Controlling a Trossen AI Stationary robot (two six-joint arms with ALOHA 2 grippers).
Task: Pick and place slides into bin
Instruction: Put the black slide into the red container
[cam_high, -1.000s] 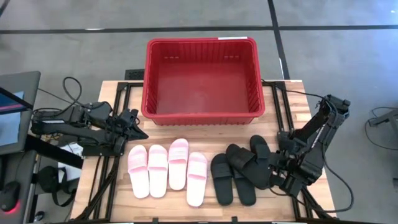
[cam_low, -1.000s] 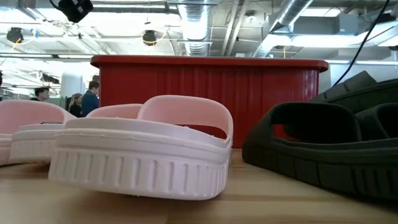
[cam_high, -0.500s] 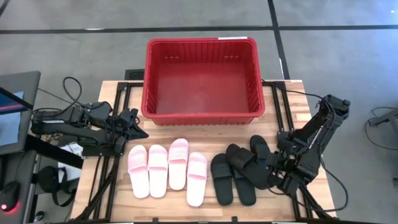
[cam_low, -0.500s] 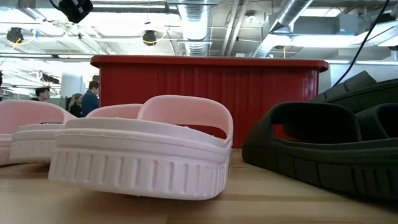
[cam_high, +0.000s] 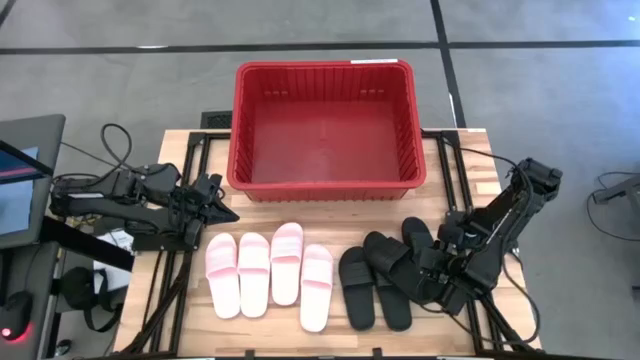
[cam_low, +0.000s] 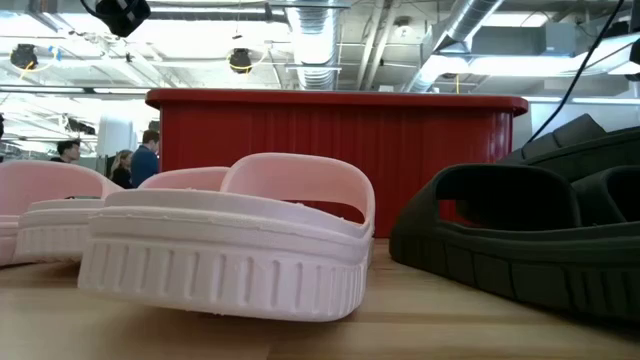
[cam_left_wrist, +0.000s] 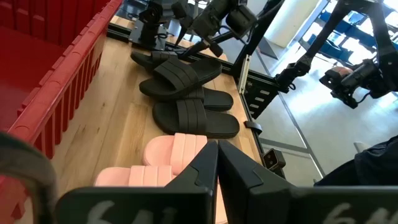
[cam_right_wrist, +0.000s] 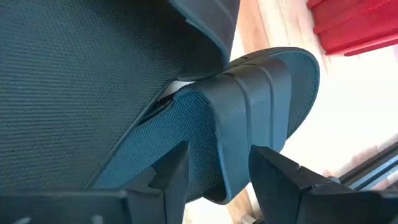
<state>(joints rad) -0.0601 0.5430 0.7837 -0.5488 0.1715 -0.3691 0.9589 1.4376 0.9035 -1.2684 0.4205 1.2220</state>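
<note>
Several pale pink slides (cam_high: 262, 275) lie side by side on the wooden table, soles down, in front of the red bin (cam_high: 322, 190). To their right lie several black slides (cam_high: 375, 288), the rightmost ones overlapping. My right gripper (cam_high: 438, 283) is open and tipped down over the rightmost black slide (cam_right_wrist: 249, 106), one finger on each side of its strap. My left gripper (cam_high: 226, 210) waits shut at the table's left edge, above the wood, holding nothing. My right gripper comes at the black slide's strap (cam_right_wrist: 239, 134) slanting from above, from the table's right. One finger (cam_right_wrist: 171, 171) stands on each side of the strap's edge. I cannot tell whether the fingers touch it. The slide lies partly under another black slide.
The bin stands at the table's far middle with nothing in it. Black frame rails (cam_high: 180, 280) and cables run along both table sides. People stand in the room beyond the table (cam_low: 145, 150).
My right gripper has moved down over the rightmost black slide. The slides have not shifted.
</note>
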